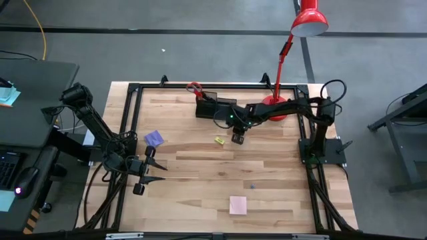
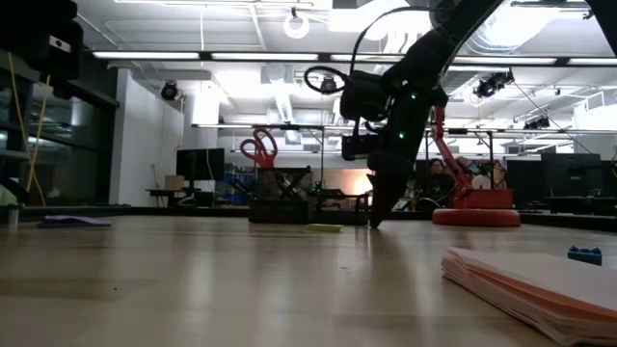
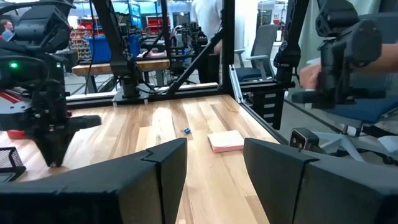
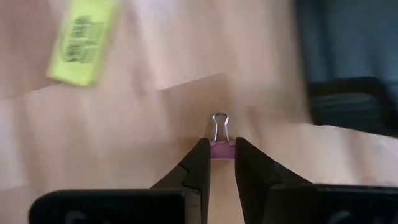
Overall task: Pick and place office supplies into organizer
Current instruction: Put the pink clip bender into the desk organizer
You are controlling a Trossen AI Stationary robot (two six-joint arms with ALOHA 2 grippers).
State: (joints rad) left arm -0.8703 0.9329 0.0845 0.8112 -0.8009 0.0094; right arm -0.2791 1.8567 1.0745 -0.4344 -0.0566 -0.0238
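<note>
We've got the right gripper pinching narrow around a small pink binder clip on the table, so next comes a lift toward the organizer, while the left gripper waits half open.

The wooden table bears pink pad, purple pad, yellow piece, black organizer, perhaps a clip.

Right gripper lowered near the yellow piece, below the organizer by the tabletop's far edge; left gripper near the left edge beside purple pad; pink pad near the front edge
</note>
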